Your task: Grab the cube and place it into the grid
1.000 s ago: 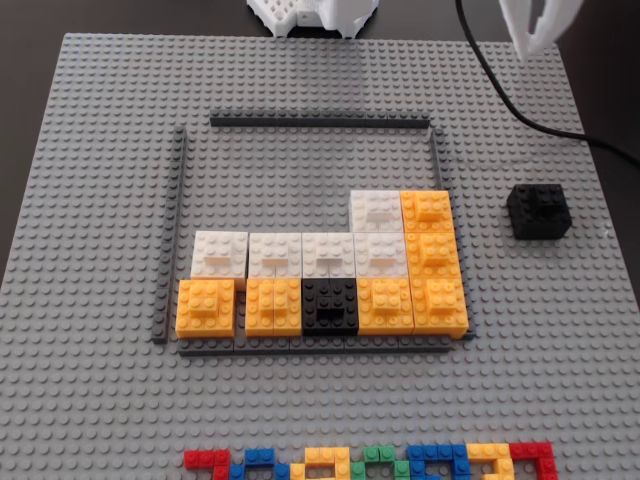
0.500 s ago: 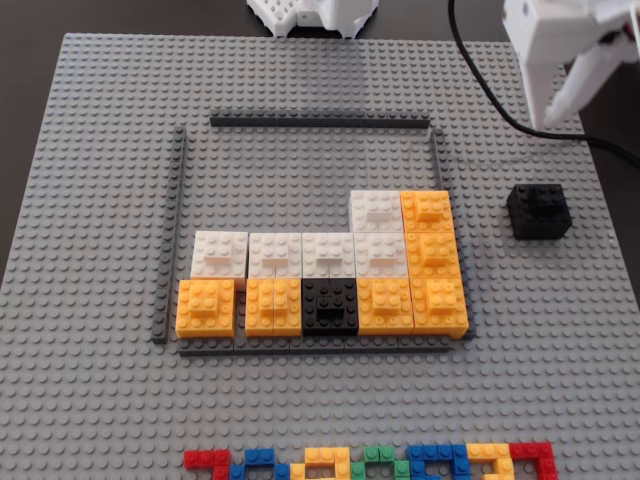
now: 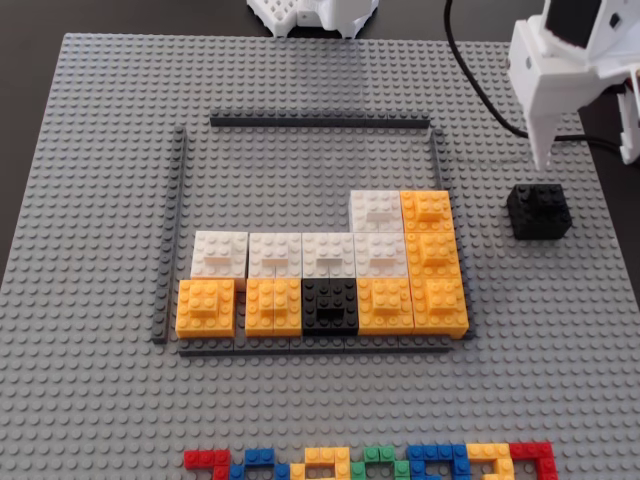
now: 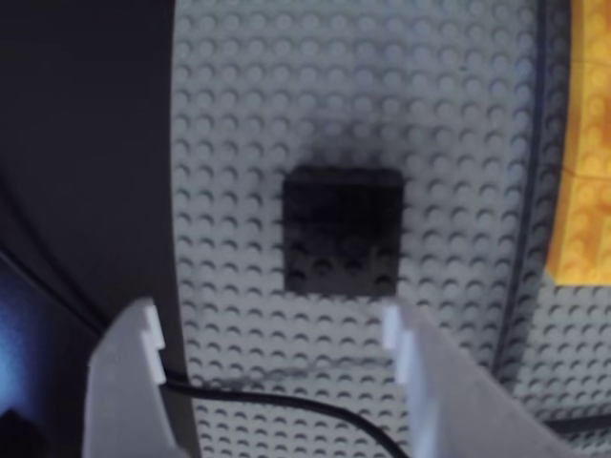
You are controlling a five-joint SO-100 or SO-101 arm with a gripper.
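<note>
No text, label, brand, number or sign can be read anywhere; the studs on the baseplate (image 3: 100, 400) are too small to show lettering.

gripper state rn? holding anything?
Gripper: open, empty, fingers spread wider than the black cube, which sits untouched on the baseplate.

The cube (image 3: 539, 210) is a small black studded block with a smaller raised brick on top, sitting flat on the light-grey baseplate, to the right of the grid (image 3: 305, 121) and outside it in the fixed view. In the wrist view the cube (image 4: 343, 229) appears blurred. The grid is a rectangular frame of thin dark-grey strips, partly filled along its lower rows.
</note>
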